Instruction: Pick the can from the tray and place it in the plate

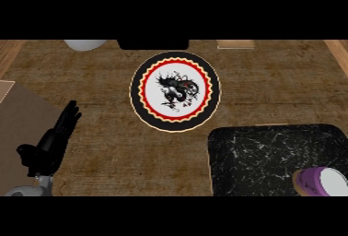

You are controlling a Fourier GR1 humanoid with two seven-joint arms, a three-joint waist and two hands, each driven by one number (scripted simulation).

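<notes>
Can (321,182): on tray (258,156), near right, not picked.
Plate (175,91): centre, bare.
Left hand (51,143): near left, fingers straight, holding nothing.
Right hand: unseen.

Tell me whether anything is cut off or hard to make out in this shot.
Head view: the can is cut by the lower right edge, lying in the dark tray; the plate shows whole; the left hand is black with little detail; the right hand doesn't show.
</notes>
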